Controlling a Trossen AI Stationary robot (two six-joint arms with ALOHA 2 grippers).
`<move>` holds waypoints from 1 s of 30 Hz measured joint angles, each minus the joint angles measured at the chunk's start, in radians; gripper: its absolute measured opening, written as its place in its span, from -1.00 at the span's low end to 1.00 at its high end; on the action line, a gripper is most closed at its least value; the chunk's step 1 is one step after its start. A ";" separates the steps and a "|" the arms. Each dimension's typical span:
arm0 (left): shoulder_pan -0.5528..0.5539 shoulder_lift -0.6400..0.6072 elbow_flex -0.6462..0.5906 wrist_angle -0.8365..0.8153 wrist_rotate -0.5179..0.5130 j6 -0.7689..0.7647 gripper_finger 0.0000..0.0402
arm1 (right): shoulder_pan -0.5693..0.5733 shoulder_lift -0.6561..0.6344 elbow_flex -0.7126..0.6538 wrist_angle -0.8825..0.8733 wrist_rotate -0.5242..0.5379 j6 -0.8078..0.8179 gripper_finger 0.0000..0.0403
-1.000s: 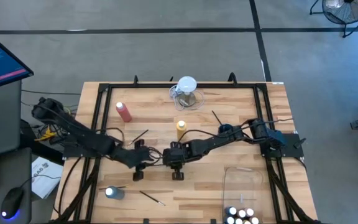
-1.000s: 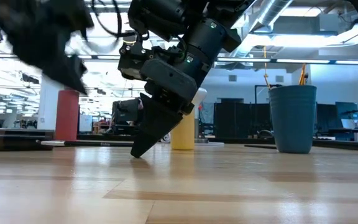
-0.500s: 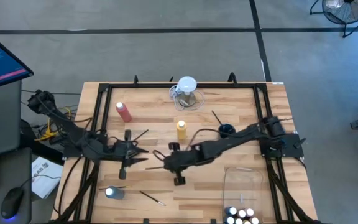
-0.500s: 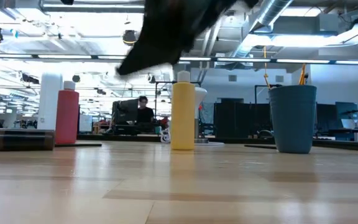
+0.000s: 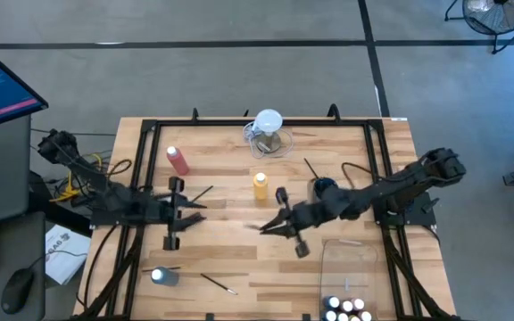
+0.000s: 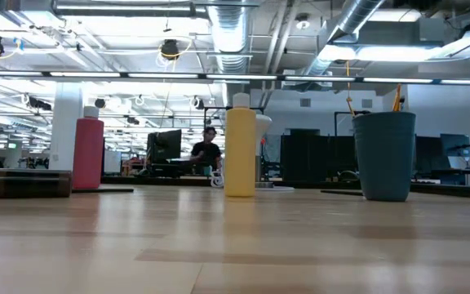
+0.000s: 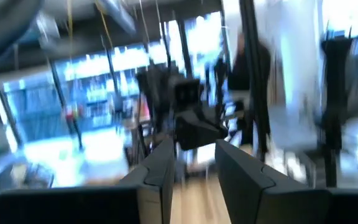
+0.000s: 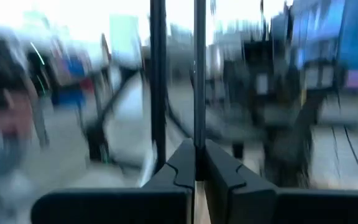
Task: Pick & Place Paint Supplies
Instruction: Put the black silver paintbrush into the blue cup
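Risk: right gripper (image 5: 266, 228), mid-tabletop, pinched on thin paintbrush (image 8: 196, 74); slim handle may slip or twist during carry. Left gripper (image 5: 196, 212), near left edge, narrowly parted, empty.

Counts:
- clear bin (image 5: 351, 267), front right corner: 1
- squeeze bottles: 2 – pink-red (image 5: 178, 160), yellow (image 5: 260, 185)
- loose brushes: about 4
- white-capped bottles (image 5: 346, 309), in bin: several

The left arm reaches in from the table's left edge, its left gripper (image 5: 192, 212) over the left-middle of the table with fingers (image 7: 160, 165) slightly parted and nothing visible between them. The right arm stretches from the right edge toward the middle, its right gripper (image 5: 266, 228) pressed fully together.
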 joint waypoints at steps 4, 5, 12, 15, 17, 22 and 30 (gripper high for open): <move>0.095 0.017 -0.132 0.413 0.166 -0.039 -0.54 | -0.023 0.029 -0.025 0.264 -0.019 0.074 -0.98; 0.120 0.031 -0.157 0.480 0.209 -0.069 -0.54 | -0.027 0.043 -0.011 0.274 -0.013 0.081 -0.98; 0.198 0.139 -0.214 0.538 0.253 -0.180 -0.54 | -0.047 0.211 0.146 0.256 -0.023 0.125 -0.98; 0.215 0.165 -0.181 0.604 0.347 -0.179 -0.54 | -0.053 0.271 0.193 0.222 -0.045 0.147 -0.98; 0.219 0.180 -0.165 0.603 0.412 -0.168 -0.54 | -0.062 0.290 0.216 0.217 -0.075 0.167 -0.98; 0.222 0.197 -0.162 0.596 0.438 -0.157 -0.54 | -0.086 0.297 0.223 0.189 -0.103 0.181 -0.97; 0.259 0.198 -0.162 0.571 0.433 -0.217 -0.54 | -0.104 0.296 0.224 0.115 -0.104 0.168 -0.98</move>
